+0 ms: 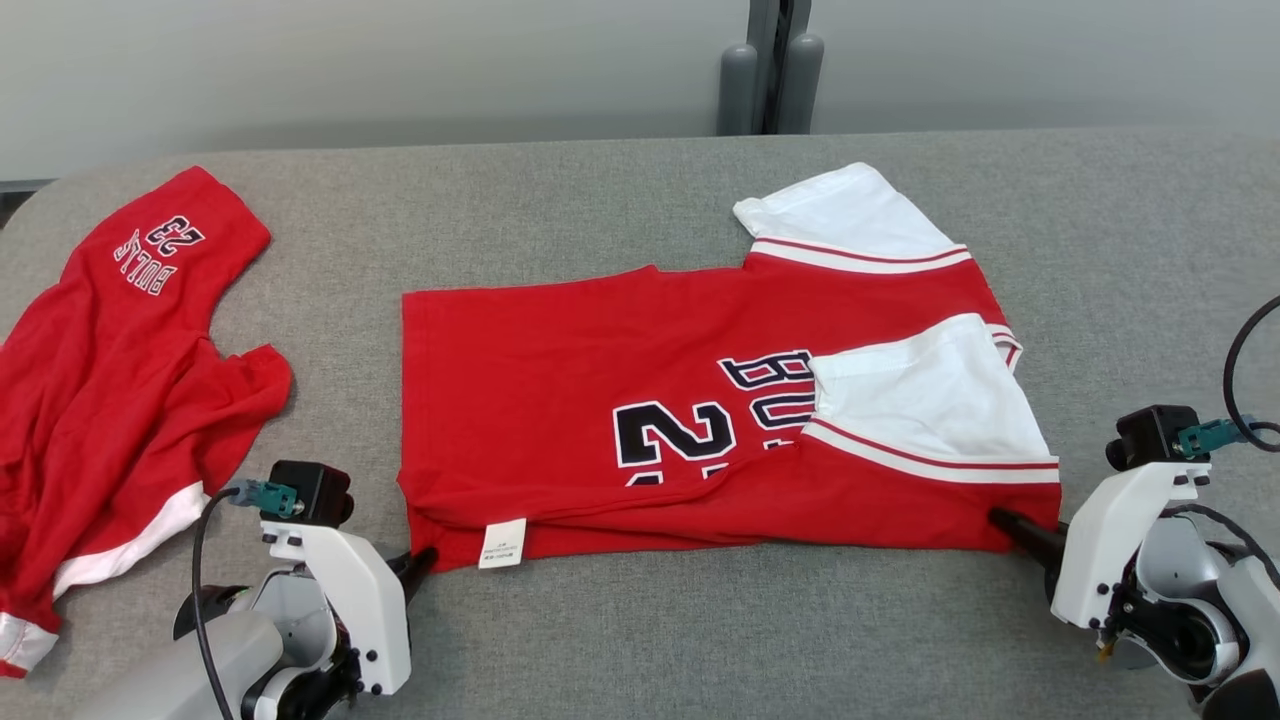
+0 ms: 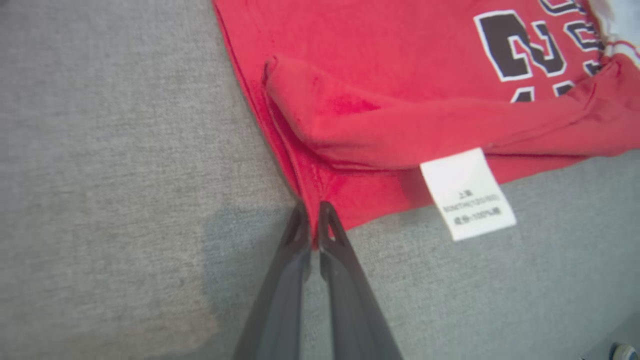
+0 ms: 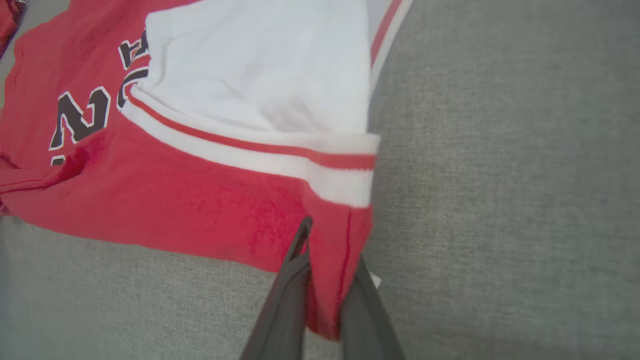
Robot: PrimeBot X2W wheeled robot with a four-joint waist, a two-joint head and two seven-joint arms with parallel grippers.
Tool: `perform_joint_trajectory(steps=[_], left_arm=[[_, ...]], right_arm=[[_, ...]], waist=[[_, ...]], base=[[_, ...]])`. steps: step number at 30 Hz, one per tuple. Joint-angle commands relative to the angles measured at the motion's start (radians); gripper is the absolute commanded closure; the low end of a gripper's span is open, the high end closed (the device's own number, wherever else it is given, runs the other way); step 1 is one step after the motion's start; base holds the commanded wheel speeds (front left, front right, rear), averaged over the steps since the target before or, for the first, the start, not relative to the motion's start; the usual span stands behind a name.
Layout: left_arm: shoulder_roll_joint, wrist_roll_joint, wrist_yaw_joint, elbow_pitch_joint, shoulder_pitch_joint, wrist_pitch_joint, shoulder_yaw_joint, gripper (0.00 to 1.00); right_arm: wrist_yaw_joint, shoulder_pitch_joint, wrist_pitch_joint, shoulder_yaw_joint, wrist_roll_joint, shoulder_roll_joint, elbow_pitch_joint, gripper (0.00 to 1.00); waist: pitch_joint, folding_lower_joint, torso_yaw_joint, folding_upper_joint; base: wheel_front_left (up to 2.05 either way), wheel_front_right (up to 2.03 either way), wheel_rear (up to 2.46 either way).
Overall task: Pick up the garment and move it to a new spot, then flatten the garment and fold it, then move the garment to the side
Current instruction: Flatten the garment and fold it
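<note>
The garment [image 1: 600, 400], a red jersey with white sleeves and dark lettering, lies spread on the grey table, its near edge folded over and a white label [image 1: 502, 543] hanging out. My left gripper [image 1: 425, 562] is at the near left corner. In the left wrist view the left gripper [image 2: 313, 215] is shut, pinching the red hem of the garment [image 2: 380, 75]. My right gripper [image 1: 1003, 520] is at the near right corner. The right wrist view shows the right gripper [image 3: 332, 245] shut on the garment's red corner [image 3: 200, 200], just below the striped white sleeve [image 3: 260, 75].
A second red garment [image 1: 110, 380] with white trim lies crumpled at the table's left end. The grey padded table [image 1: 700, 620] runs wide, with bare cloth in front of the jersey and to its right. Two grey posts [image 1: 770, 85] stand behind the far edge.
</note>
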Motion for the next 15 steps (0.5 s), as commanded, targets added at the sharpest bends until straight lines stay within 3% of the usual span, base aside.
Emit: perform_joint_trajectory(steps=[1,10,15], left_arm=[[0.009,0.004,-0.002,-0.004,0.011,0.000,-0.005,1.00],[0.083,0.022,0.009,-0.122,0.077,0.005,-0.024,1.00],[0.134,0.043,0.036,-0.221,0.114,0.023,-0.037,1.00]], right_arm=[[0.000,0.023,0.007,-0.003,0.012,-0.011,-0.004,1.00],[0.000,0.090,0.031,-0.030,0.054,-0.061,-0.021,1.00],[0.000,0.140,0.045,-0.052,0.065,-0.087,-0.049,1.00]], waist=[[-0.016,0.0000,0.000,0.0000],[-0.096,0.0000,0.006,0.0000],[-0.123,0.0000,0.017,0.0000]], base=[[0.00,0.00,0.00],[0.00,0.00,0.00],[0.00,0.00,0.00]])
